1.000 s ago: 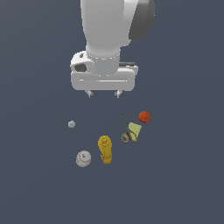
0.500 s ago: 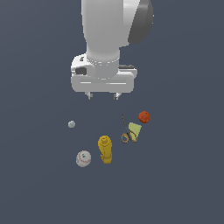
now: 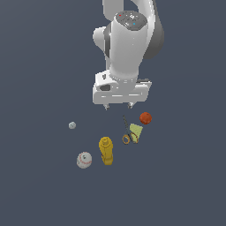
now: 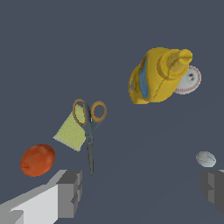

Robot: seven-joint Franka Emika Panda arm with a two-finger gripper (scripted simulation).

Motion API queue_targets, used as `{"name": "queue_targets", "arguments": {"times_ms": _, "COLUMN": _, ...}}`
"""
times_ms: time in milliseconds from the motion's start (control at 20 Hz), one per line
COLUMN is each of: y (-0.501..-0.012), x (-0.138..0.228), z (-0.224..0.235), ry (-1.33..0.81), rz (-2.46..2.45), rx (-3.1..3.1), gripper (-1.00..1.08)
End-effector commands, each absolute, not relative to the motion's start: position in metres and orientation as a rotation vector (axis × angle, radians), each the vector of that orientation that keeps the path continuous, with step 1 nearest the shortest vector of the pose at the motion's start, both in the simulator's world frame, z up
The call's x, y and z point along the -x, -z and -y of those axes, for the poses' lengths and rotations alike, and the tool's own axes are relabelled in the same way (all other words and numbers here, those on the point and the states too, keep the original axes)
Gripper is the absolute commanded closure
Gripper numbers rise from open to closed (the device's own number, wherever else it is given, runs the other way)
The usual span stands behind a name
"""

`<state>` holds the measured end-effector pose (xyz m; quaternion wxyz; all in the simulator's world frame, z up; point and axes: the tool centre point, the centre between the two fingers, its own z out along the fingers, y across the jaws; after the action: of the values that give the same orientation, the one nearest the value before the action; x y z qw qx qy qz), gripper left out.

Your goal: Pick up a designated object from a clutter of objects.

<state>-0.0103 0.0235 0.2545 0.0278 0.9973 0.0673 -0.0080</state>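
Note:
The designated object, an orange-red ball (image 3: pixel 145 118) (image 4: pixel 37 159), lies at the exterior view's right end of the clutter of objects. My gripper (image 3: pixel 118 106) (image 4: pixel 142 190) hangs open and empty above the clutter, a little to the exterior view's left of the ball, touching nothing. Beside the ball lie a yellow-green wedge (image 3: pixel 136 131) (image 4: pixel 71 132) and scissors (image 4: pixel 89 120) with orange ring handles (image 3: pixel 126 139). A yellow bottle (image 3: pixel 106 150) (image 4: pixel 157 76), a white baseball (image 3: pixel 84 160) (image 4: pixel 189 81) and a tiny pale ball (image 3: pixel 72 125) (image 4: pixel 205 159) lie further to the exterior view's left.
Everything rests on a plain dark grey floor (image 3: pixel 185 176). The wedge and the scissors are the ball's nearest neighbours, with a small gap between them and the ball.
The arm has swung toward the exterior view's right and come down a little, bringing the open gripper closer to the ball. The objects have not moved.

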Motion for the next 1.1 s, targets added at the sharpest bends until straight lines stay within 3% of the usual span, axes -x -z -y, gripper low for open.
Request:
{"name": "queue_targets", "arguments": {"times_ms": 0, "y": -0.235, "x": 0.015, "z": -0.046, "ry": 0.021, "rz": -0.267, "rx": -3.076, "gripper": -0.92}}
{"name": "queue_targets", "arguments": {"times_ms": 550, "y": -0.142, "x": 0.065, "z": -0.151, "ry": 0.004, "rz": -0.568, "rx": -3.061, "gripper": -0.92}}
{"name": "queue_targets", "arguments": {"times_ms": 1050, "y": -0.102, "x": 0.105, "z": -0.196, "ry": 0.0, "rz": -0.717, "rx": -3.055, "gripper": -0.92}}
